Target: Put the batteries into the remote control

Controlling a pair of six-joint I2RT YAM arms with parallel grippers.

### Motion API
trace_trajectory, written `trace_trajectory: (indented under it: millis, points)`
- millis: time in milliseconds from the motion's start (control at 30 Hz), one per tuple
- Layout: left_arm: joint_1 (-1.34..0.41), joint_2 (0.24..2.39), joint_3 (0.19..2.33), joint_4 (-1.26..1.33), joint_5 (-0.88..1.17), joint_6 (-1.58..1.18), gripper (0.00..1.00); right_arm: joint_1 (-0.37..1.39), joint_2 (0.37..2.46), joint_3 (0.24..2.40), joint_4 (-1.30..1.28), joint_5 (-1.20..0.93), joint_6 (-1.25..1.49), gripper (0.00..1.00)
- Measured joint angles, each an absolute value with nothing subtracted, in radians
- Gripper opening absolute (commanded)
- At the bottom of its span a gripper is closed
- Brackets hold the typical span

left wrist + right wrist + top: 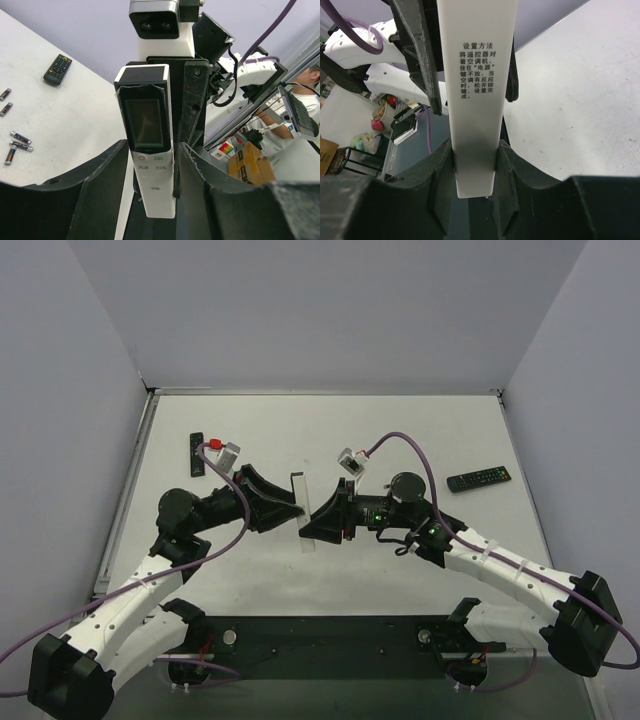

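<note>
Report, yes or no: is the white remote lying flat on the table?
No, the white remote stands upright, clamped by the right gripper only.

We recorded bright, even, diffuse light, apparently from overhead; shadows on the table [420, 440] were soft. Both wrist views curved at the edges, with the near foreground slightly blurred.

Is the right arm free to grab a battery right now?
Probably not: the right gripper is shut on the white remote, while the batteries lie apart on the table. It would need to release first.
</note>
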State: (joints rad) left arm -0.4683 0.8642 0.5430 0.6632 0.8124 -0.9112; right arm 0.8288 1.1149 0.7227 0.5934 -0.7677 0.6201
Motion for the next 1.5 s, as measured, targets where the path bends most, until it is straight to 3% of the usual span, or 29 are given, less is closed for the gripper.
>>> trace_trajectory:
  millis: [167, 233, 300, 333, 367, 433, 533, 600, 667, 1033, 1500]
  points:
    - [-0.467, 0.868, 0.543, 0.651, 0.825, -0.901, 0.49, 0.835, 1.121, 0.723, 0.590, -0.768, 0.616, 0.00]
    - [-0.467, 0.870, 0.543, 0.651, 0.829, -0.901, 0.40, 0.839, 1.125, 0.724, 0.586, -0.768, 0.611, 0.00]
    - [-0.467, 0.874, 0.543, 0.651, 0.835, -0.906, 0.28, 0.842, 1.128, 0.728, 0.578, -0.770, 0.600, 0.00]
    - [-0.467, 0.874, 0.543, 0.651, 0.838, -0.907, 0.08, 0.844, 1.129, 0.729, 0.575, -0.770, 0.593, 0.00]
    - [-0.466, 0.874, 0.543, 0.651, 0.841, -0.908, 0.00, 0.845, 1.130, 0.730, 0.571, -0.770, 0.589, 0.03]
    - [-0.463, 0.874, 0.543, 0.651, 0.847, -0.906, 0.00, 0.846, 1.130, 0.733, 0.563, -0.770, 0.580, 0.14]
    - [-0.457, 0.874, 0.543, 0.646, 0.855, -0.903, 0.00, 0.846, 1.130, 0.734, 0.557, -0.770, 0.574, 0.39]
    - [-0.452, 0.874, 0.542, 0.648, 0.859, -0.904, 0.00, 0.846, 1.130, 0.736, 0.556, -0.768, 0.572, 0.48]
    - [-0.440, 0.874, 0.533, 0.663, 0.860, -0.908, 0.00, 0.846, 1.130, 0.740, 0.556, -0.768, 0.574, 0.50]
    - [-0.429, 0.854, 0.440, 0.807, 0.822, -1.007, 0.00, 0.844, 1.129, 0.741, 0.595, -0.768, 0.602, 0.46]
    - [-0.429, 0.828, 0.402, 0.932, 0.774, -1.096, 0.00, 0.831, 1.145, 0.741, 0.686, -0.789, 0.654, 0.24]
